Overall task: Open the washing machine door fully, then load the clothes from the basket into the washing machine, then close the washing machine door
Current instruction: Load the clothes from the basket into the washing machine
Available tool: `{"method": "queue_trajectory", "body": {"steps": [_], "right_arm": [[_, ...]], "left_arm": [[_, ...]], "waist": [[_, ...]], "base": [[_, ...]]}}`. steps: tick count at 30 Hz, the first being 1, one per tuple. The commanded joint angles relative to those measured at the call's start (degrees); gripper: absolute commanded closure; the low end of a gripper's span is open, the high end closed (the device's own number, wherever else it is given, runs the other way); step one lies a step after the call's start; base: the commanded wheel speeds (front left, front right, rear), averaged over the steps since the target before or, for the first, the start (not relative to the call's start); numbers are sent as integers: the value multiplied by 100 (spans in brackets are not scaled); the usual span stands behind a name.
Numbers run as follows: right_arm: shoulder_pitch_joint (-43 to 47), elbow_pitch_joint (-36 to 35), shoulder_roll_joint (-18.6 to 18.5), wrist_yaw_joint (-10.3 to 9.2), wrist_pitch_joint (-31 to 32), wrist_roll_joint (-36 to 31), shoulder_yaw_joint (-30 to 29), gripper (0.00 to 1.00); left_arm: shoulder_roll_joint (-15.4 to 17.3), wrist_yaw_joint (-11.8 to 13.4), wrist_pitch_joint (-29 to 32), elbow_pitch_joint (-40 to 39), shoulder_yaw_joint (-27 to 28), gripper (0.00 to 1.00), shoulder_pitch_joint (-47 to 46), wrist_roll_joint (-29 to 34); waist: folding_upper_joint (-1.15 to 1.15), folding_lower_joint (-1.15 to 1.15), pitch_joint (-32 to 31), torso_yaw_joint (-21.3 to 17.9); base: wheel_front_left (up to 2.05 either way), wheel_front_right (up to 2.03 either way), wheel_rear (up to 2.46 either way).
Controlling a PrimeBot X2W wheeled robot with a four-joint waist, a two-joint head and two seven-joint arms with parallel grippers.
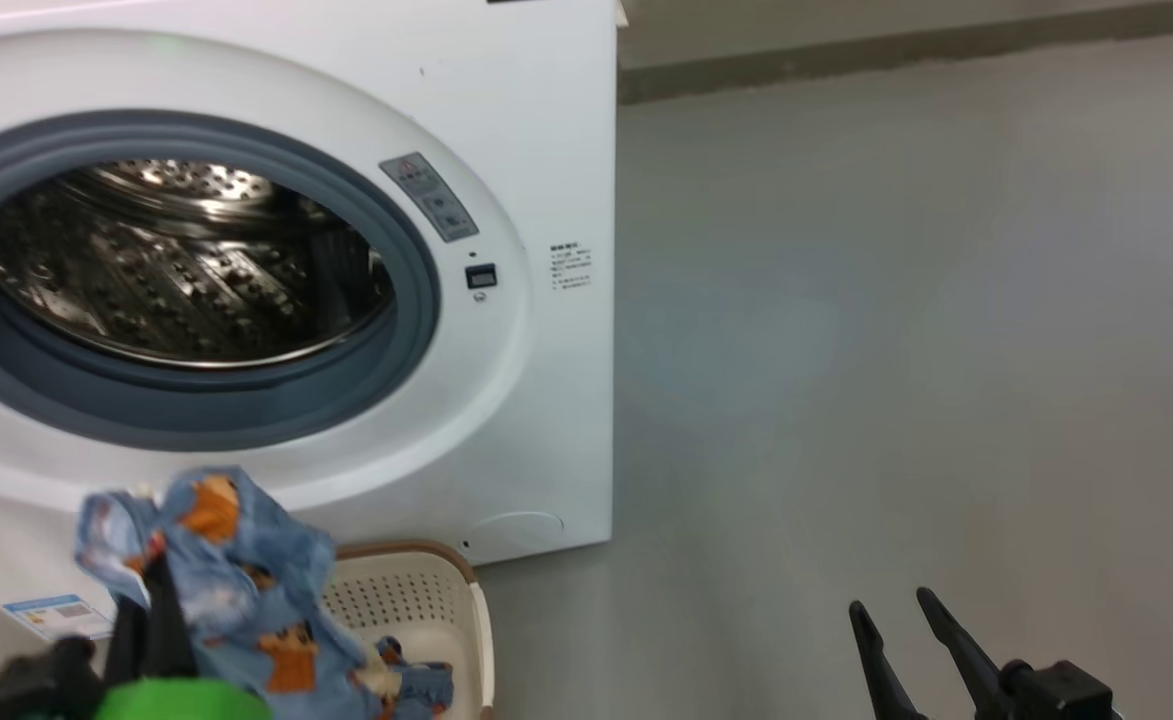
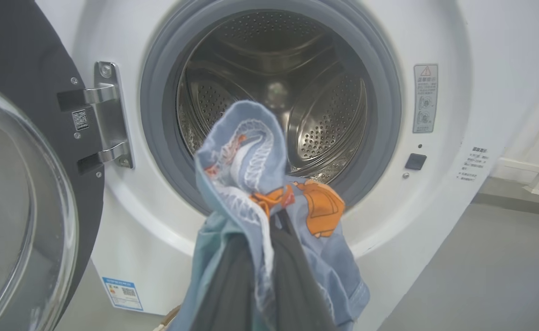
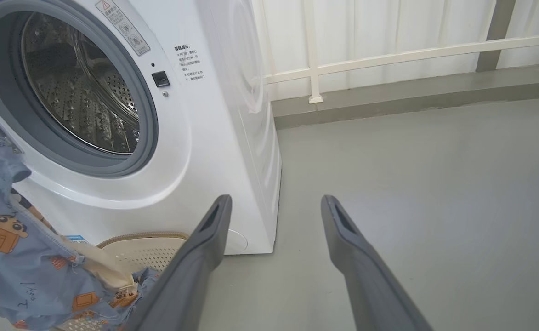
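The washing machine (image 1: 546, 150) stands with its steel drum (image 2: 324, 119) exposed. The washing machine door (image 2: 21, 184) is swung wide open to the left on its metal hinge (image 2: 108, 115). My left gripper (image 2: 276, 225) is shut on a bunch of light blue clothes (image 2: 251, 151) with orange print, held up just below and in front of the drum opening. The same clothes (image 1: 216, 570) hang over the cream basket (image 1: 416, 590), where more clothes (image 1: 416, 690) lie inside. My right gripper (image 1: 890, 600) stands open and holds nothing over the floor, right of the basket (image 3: 145, 250).
Grey floor (image 1: 896, 350) stretches to the right of the machine. A low kerb (image 3: 411, 99) and a white railing (image 3: 388, 50) run along the back wall. A blue label sticker (image 2: 122, 293) sits low on the machine's front.
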Motion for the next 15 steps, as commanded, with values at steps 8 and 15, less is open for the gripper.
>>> {"method": "queue_trajectory", "body": {"steps": [8, 15], "right_arm": [[-767, -220, 46, 10, -28, 70, 365, 0], [-1246, -283, 57, 10, -28, 132, 496, 0]], "left_arm": [[162, -323, -78, 699, 808, 100, -1822, 223], [444, -498, -78, 1395, 1218, 100, -3110, 467]], "waist": [[0, 0, 1287, -523], [0, 0, 2221, -777]], "base": [[0, 0, 0], [0, 0, 0]]}}
